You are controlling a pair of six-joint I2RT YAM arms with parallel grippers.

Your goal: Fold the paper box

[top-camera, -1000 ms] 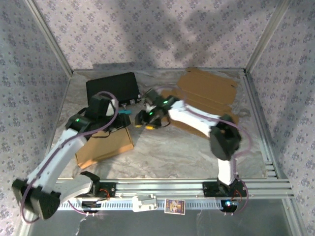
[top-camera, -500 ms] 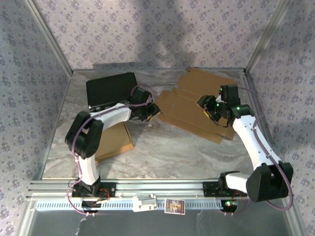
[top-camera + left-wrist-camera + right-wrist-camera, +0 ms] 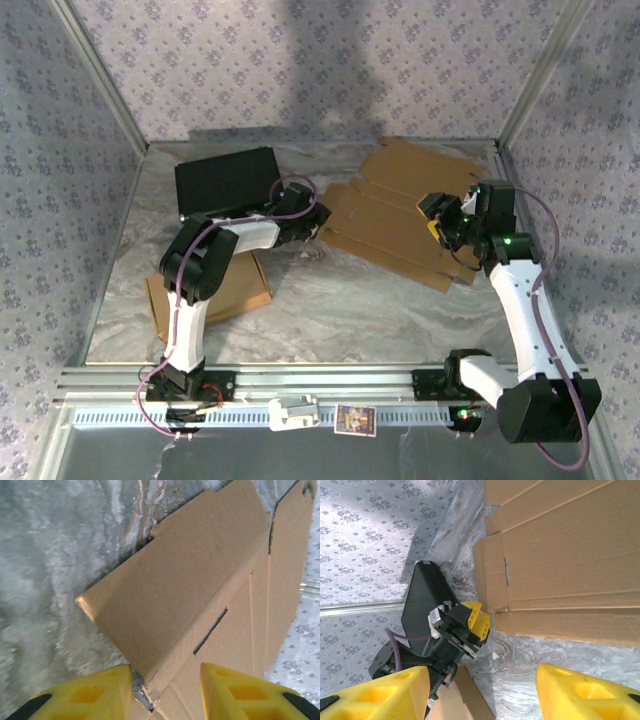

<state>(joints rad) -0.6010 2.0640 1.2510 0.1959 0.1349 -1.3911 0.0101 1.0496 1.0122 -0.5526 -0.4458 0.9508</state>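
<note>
The flat brown cardboard box blank (image 3: pixel 395 215) lies unfolded at the back right of the table. My left gripper (image 3: pixel 321 222) is at the blank's left corner. In the left wrist view its yellow fingers (image 3: pixel 90 695) stand open (image 3: pixel 166 700) on either side of a corner flap (image 3: pixel 190 585). The right wrist view shows that gripper (image 3: pixel 482 618) touching the corner of the blank (image 3: pixel 570 555). My right gripper (image 3: pixel 438 222) hovers above the blank's right part, open wide (image 3: pixel 482 697), with nothing between its fingers.
A black box (image 3: pixel 226 180) sits at the back left, also visible in the right wrist view (image 3: pixel 422 602). A folded brown box (image 3: pixel 215 295) lies at the front left, under the left arm. Marbled table surface (image 3: pixel 350 310) stretches across the middle and front. Patterned walls enclose three sides.
The right arm swung from the table's centre to the blank's right side. The left arm left the folded box and reached to the blank's left corner.
</note>
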